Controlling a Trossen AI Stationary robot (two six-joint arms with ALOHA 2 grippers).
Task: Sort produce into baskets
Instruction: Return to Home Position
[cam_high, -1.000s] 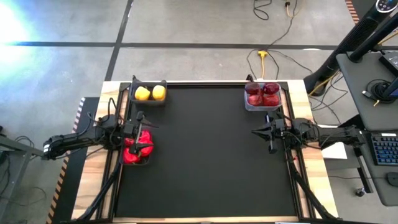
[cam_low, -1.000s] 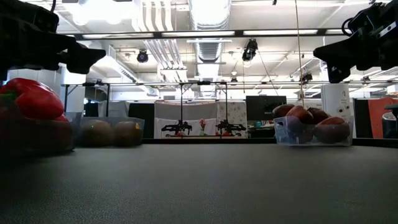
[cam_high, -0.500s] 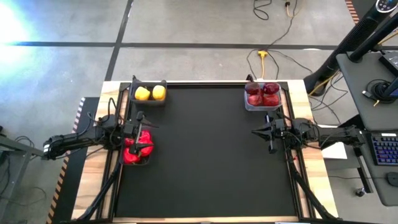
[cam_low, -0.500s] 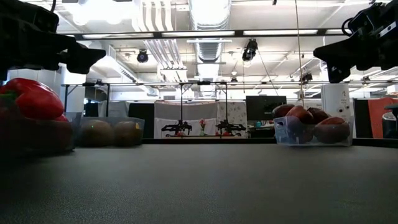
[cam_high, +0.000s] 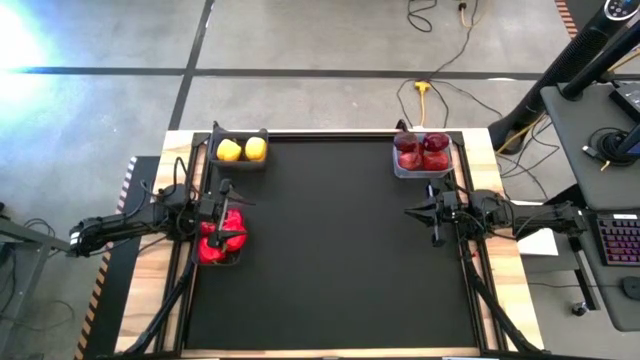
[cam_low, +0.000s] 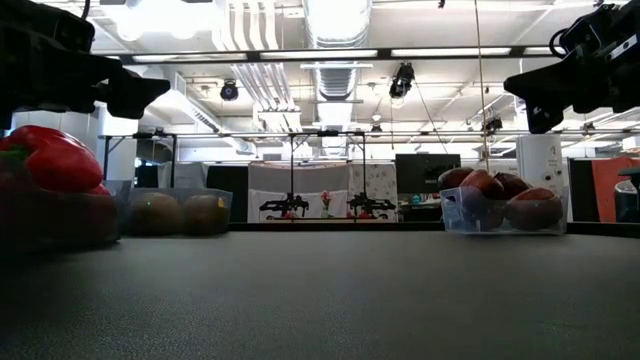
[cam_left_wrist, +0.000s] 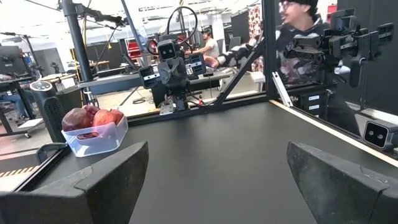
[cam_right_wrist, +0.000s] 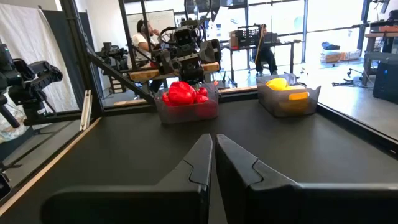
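Three baskets stand on the black mat (cam_high: 330, 290). A dark one at the far left (cam_high: 240, 150) holds two yellow peppers. A clear one at the far right (cam_high: 422, 156) holds several maroon fruits and also shows in the left wrist view (cam_left_wrist: 94, 127). A clear one at the left edge (cam_high: 221, 242) holds red peppers and also shows in the right wrist view (cam_right_wrist: 185, 99). My left gripper (cam_high: 238, 216) hangs open and empty just above the red peppers. My right gripper (cam_high: 412, 211) is shut and empty, in the air just on the near side of the maroon basket, pointing toward the table's left.
The mat's middle and near half show bare black surface. Wooden table borders (cam_high: 500, 290) run along both sides. People show in the room beyond the table in the left wrist view (cam_left_wrist: 298, 25) and the right wrist view (cam_right_wrist: 146, 31).
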